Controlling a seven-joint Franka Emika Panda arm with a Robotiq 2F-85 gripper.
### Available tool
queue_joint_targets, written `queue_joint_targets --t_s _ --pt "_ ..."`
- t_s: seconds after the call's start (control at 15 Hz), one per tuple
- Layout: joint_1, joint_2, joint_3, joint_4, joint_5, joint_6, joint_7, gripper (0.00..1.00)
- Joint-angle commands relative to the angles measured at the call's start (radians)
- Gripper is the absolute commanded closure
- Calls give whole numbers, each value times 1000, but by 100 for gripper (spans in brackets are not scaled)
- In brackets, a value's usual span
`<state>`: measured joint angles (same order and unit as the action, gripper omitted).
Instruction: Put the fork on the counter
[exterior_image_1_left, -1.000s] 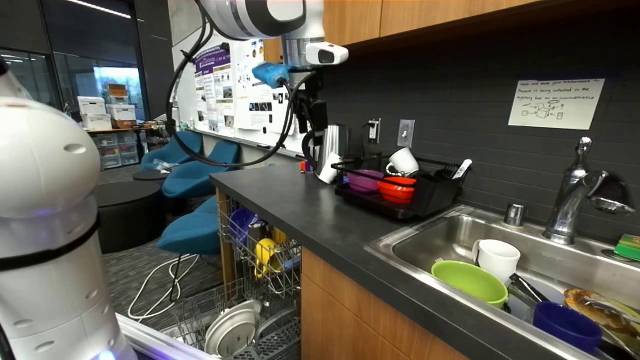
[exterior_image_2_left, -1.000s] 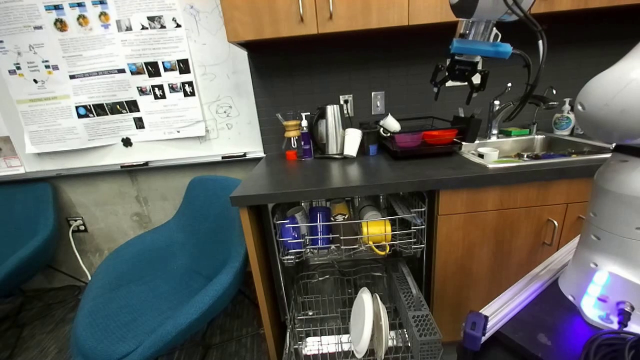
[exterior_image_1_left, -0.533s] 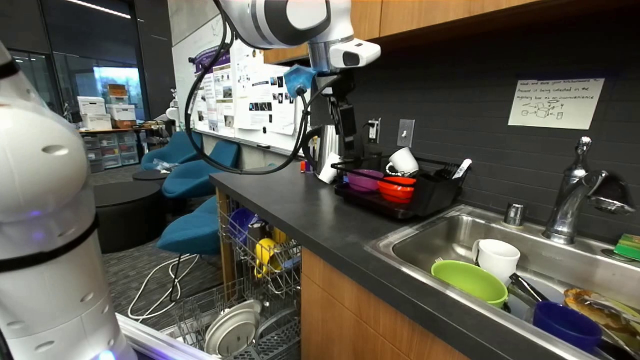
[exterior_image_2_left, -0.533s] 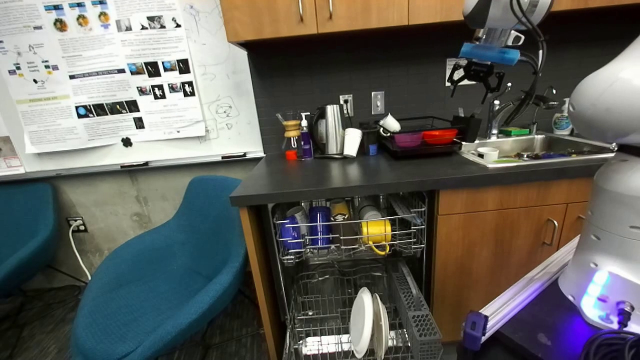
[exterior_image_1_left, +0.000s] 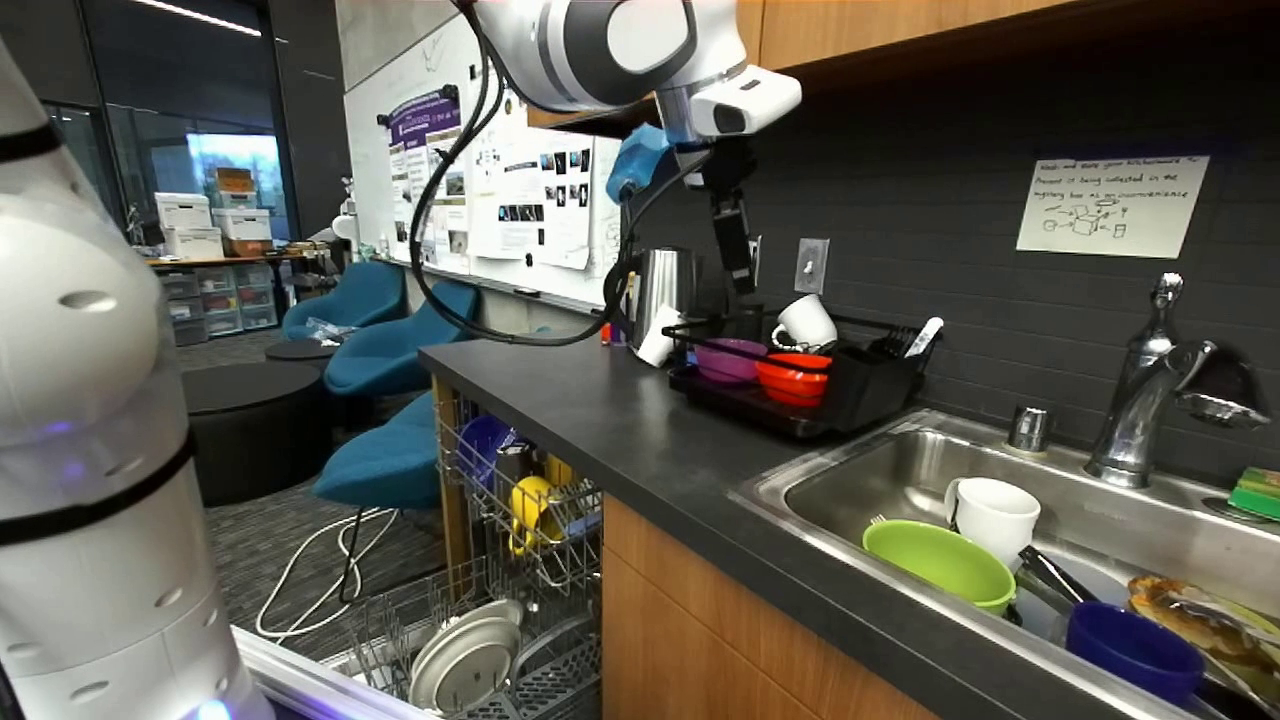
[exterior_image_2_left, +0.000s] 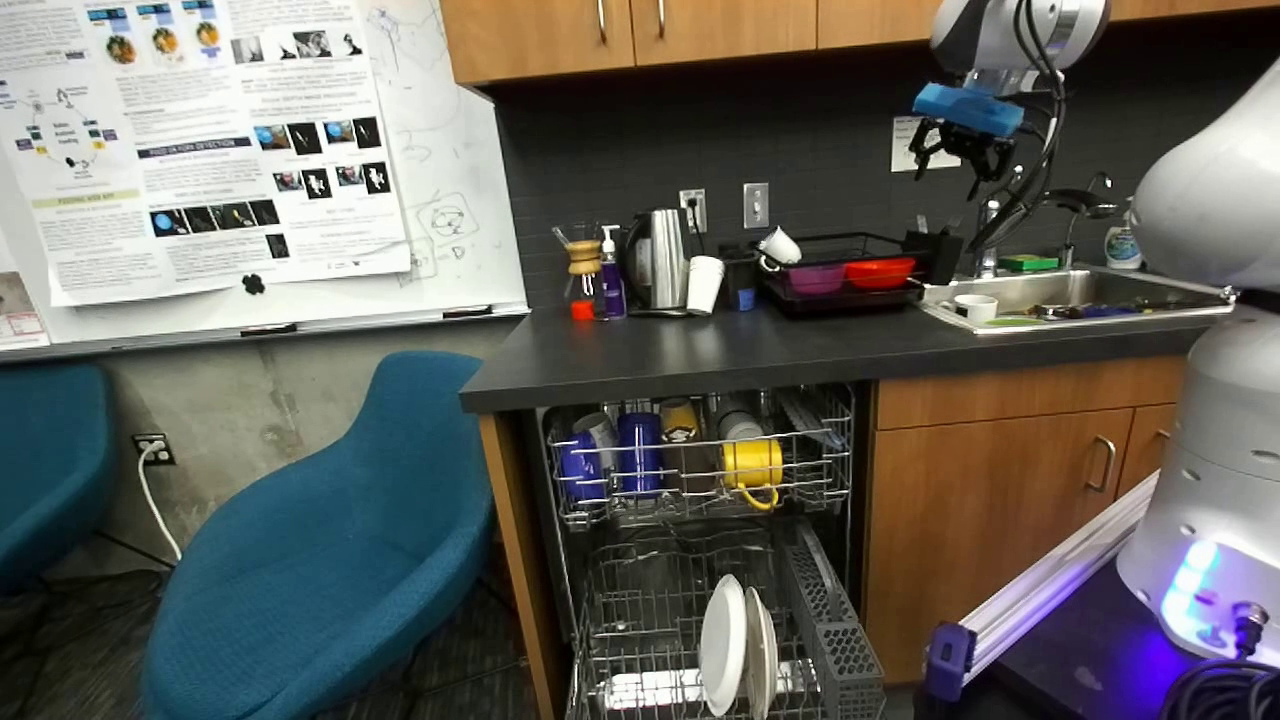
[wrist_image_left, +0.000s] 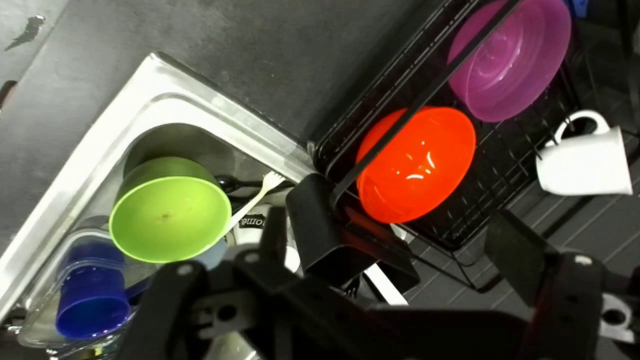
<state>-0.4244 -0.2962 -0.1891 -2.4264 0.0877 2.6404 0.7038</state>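
Note:
A pale fork (wrist_image_left: 256, 199) leans in the sink beside the green bowl, tines up, in the wrist view. In an exterior view only the tips of its tines (exterior_image_1_left: 878, 520) show behind the bowl. A black fork (wrist_image_left: 352, 288) stands in the drying rack's utensil holder (wrist_image_left: 320, 235); it also shows in an exterior view (exterior_image_1_left: 893, 342). The dark counter (exterior_image_1_left: 600, 400) runs left of the sink and shows in the wrist view (wrist_image_left: 280, 55). My gripper (wrist_image_left: 390, 230) is open and empty, high above the drying rack and tilted; both fingers show in an exterior view (exterior_image_2_left: 947, 182).
The black drying rack (exterior_image_1_left: 740, 400) holds a purple bowl, a red bowl (wrist_image_left: 417, 165) and a white mug. The steel sink (wrist_image_left: 165, 75) holds a green bowl (wrist_image_left: 170, 215), a blue cup and dishes. A faucet (exterior_image_1_left: 1130, 400) stands behind it. A kettle (exterior_image_2_left: 662, 260) stands left. Cabinets hang above.
My gripper has moved right, from near the kettle toward the drying rack and sink, and has tilted. It stays open. The dishes have not moved.

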Motion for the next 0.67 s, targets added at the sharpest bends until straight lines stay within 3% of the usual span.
queue_joint_targets --t_s 0.0,0.6 --pt "-13 55 -17 58 31 14 94 0" --pt "21 130 -141 174 318 -83 82 0"
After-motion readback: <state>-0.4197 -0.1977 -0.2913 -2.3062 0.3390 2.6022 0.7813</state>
